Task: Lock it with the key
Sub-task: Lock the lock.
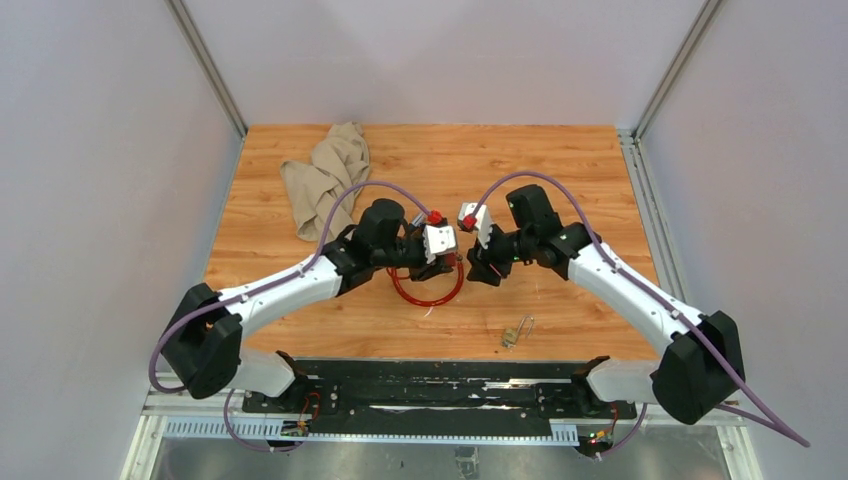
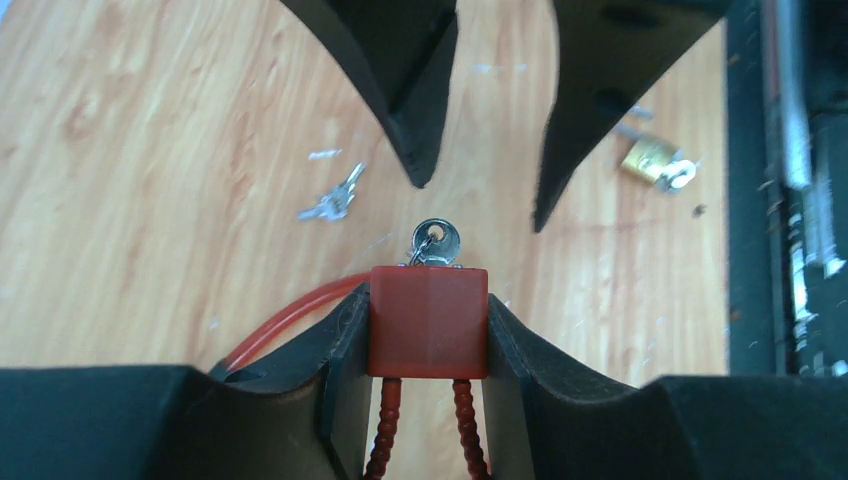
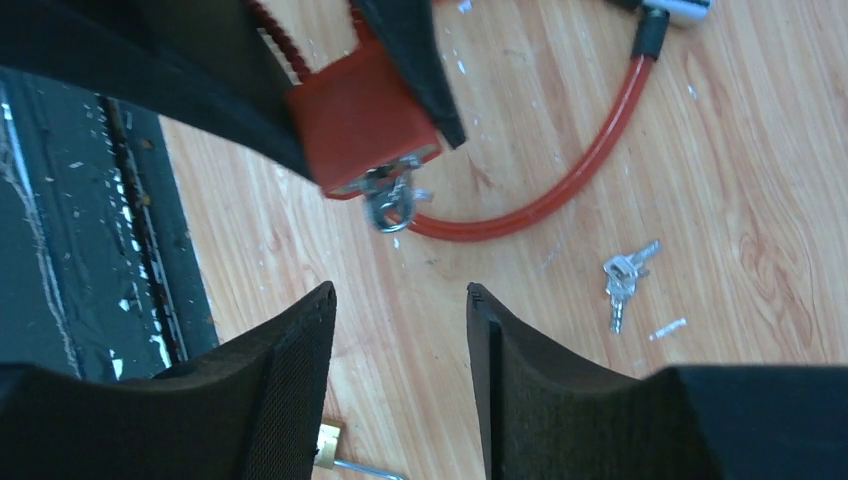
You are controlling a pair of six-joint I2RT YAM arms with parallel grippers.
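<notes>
Left gripper (image 1: 438, 246) clamped on red lock (image 2: 428, 330), lock raised off desk (image 1: 560, 160). Key (image 2: 437, 240) sits in lock end, silver head and ring sticking out toward right gripper (image 3: 400, 295). Right gripper jaws apart, empty, tips near key, not touching. Red cable (image 3: 560, 190) loops from lock onto desk. Spare keys (image 2: 335, 198) loose on desk near cable. Brass padlock (image 2: 655, 160) near front edge. Cloth (image 1: 328, 175) far left.

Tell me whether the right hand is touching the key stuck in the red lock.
Apart. The right wrist view shows the right hand with its fingers open and bare wood between their tips and the key in the red lock.
</notes>
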